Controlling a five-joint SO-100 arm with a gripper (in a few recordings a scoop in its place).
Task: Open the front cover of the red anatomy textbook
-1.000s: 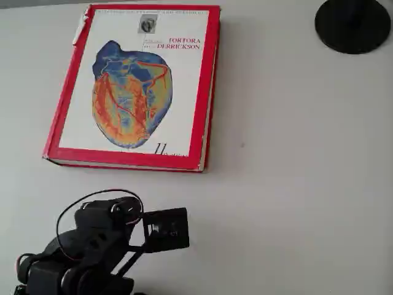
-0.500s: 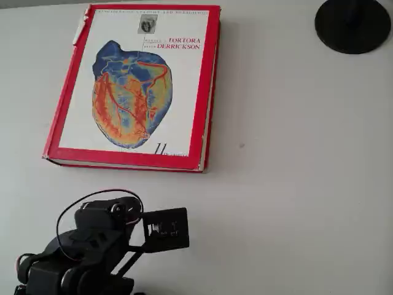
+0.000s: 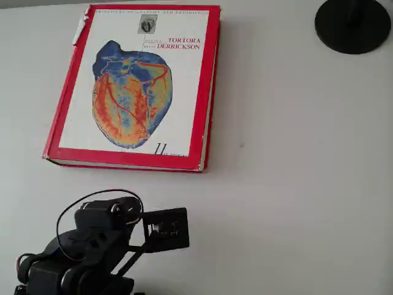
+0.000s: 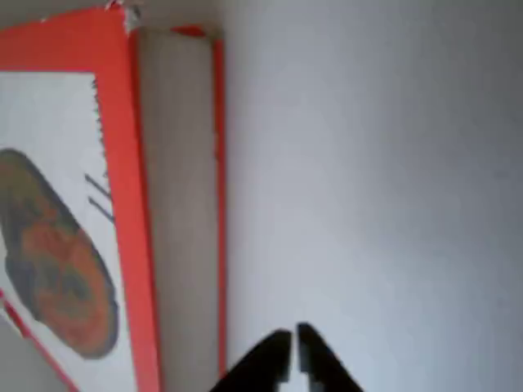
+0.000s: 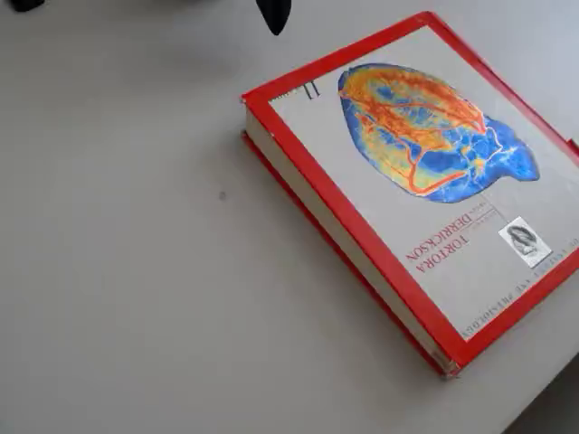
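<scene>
Fingers (image 4: 292, 353) first: we see our two dark tips at the bottom edge of the wrist view, drawn nearly together with only a thin slit between them and nothing in that slit, so we read them as clenched on air above bare bench (image 4: 376, 163). In the fixed view a single dark tip of our gripper (image 5: 274, 14) pokes down from the top edge, hanging apart from the book's near corner.

Our arm (image 3: 98, 243) sits in the lower left of the overhead view, black, with a thin cable looping over it, well apart from the red anatomy textbook (image 3: 206, 123). That book lies flat in the upper left of the overhead view, closed. The front cover (image 3: 132, 86) faces up, white with a red border, bearing the blue and orange heart picture and the words TORTORA DERRICKSON near its top. In the wrist view the book fills the left side, and we see its pale page edge running between red boards. In the fixed view it lies across the right half, turned upside down to that camera.

A round black base (image 3: 353, 24) stands at the upper right of the overhead view, away from the book.
</scene>
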